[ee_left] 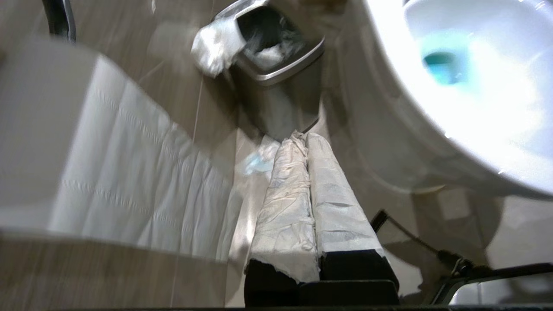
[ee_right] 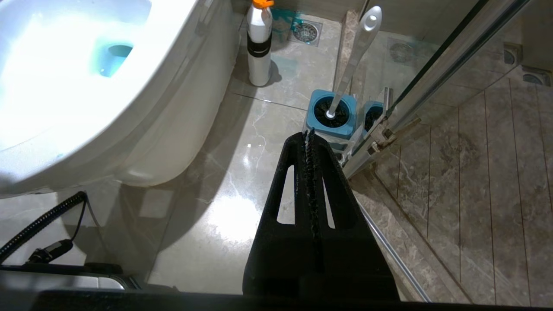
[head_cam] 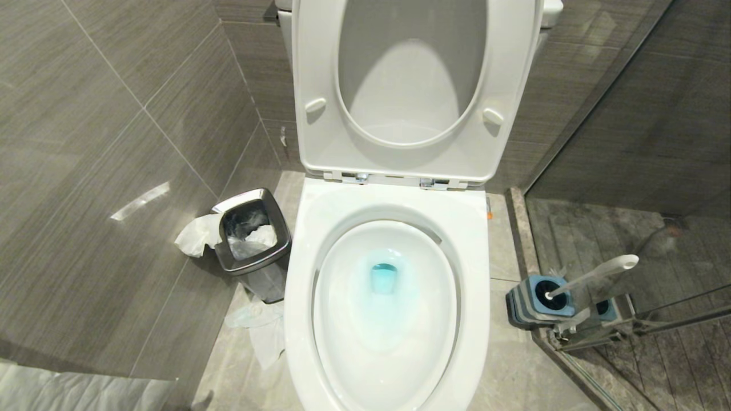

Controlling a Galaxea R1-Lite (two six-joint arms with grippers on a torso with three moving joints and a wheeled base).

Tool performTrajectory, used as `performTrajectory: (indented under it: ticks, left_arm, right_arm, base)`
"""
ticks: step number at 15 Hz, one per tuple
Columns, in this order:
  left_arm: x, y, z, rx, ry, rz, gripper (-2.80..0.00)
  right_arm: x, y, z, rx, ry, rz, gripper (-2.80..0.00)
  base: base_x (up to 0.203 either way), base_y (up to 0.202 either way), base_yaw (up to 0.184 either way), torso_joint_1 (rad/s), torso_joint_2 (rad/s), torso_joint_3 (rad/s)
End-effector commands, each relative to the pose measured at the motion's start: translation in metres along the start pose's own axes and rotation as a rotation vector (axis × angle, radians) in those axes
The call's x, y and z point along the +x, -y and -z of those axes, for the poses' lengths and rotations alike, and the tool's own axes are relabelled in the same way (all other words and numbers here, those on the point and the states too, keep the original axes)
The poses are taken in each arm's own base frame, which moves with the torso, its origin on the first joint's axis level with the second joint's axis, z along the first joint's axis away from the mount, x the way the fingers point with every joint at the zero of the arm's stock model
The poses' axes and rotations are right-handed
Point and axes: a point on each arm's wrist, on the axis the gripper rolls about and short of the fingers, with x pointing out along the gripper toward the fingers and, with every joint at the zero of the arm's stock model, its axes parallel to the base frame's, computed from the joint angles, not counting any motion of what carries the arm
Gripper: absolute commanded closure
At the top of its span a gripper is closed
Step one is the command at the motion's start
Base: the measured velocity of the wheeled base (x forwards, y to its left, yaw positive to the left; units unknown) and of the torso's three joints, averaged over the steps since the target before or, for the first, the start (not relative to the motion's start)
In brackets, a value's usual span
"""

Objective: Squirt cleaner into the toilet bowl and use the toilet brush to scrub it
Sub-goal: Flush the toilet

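The toilet bowl (head_cam: 320, 240) stands against the back wall, seat and lid raised, blue water pooled at its drain. On the floor off its right rim, the toilet brush (head_cam: 594, 274) sits in a blue-topped holder (head_cam: 528, 305) at the glass shower door's edge, its handle leaning away. A cleaner bottle (ee_right: 259, 47) stands beside the bowl's base. A steel waste bin (head_cam: 254, 245) crowds the left rim. The left gripper (ee_left: 302, 138), paper-wrapped, and the right gripper (ee_right: 309, 134) are both pressed together, empty, over open floor.
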Motion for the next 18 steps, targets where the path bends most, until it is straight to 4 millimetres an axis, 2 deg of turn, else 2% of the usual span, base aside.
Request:
performTrajectory:
  ticks: [1,4,6,9,11,14,18]
  left_arm:
    - [-0.002,-0.002,-0.025,0.003,0.035,0.042,0.0]
    - [0.003,-0.007,-0.07,0.006,0.057,0.069,0.0]
    - [0.013,-0.014,-0.113,0.005,0.079,0.094,0.0]
    - [0.038,-0.023,-0.184,0.005,0.135,0.139,0.0]
    - [0.056,-0.027,-0.222,0.007,0.169,0.153,0.0]
    - [0.085,-0.028,-0.25,0.005,0.168,0.179,0.0]
    - [0.13,-0.023,-0.262,0.001,0.127,0.225,0.0]
  right_arm:
    - [0.0,0.0,0.0,0.0,-0.001,-0.001,0.0]
    - [0.0,0.0,0.0,0.0,-0.001,-0.001,0.0]
    - [0.0,0.0,0.0,0.0,-0.001,-0.001,0.0]
    - [0.0,0.0,0.0,0.0,-0.001,-0.001,0.0]
    - [0.0,0.0,0.0,0.0,-0.001,-0.001,0.0]
    - [0.0,0.0,0.0,0.0,-0.001,-0.001,0.0]
    - [0.0,0.0,0.0,0.0,-0.001,0.0,0.0]
  base:
    - [0.0,0.0,0.0,0.0,0.0,0.0]
    - [0.0,0.0,0.0,0.0,0.0,0.0]
    - [0.0,0.0,0.0,0.0,0.0,0.0]
    - [0.0,0.0,0.0,0.0,0.0,0.0]
    - [0.0,0.0,0.0,0.0,0.0,0.0]
    - [0.0,0.0,0.0,0.0,0.0,0.0]
    - [0.0,0.0,0.0,0.0,0.0,0.0]
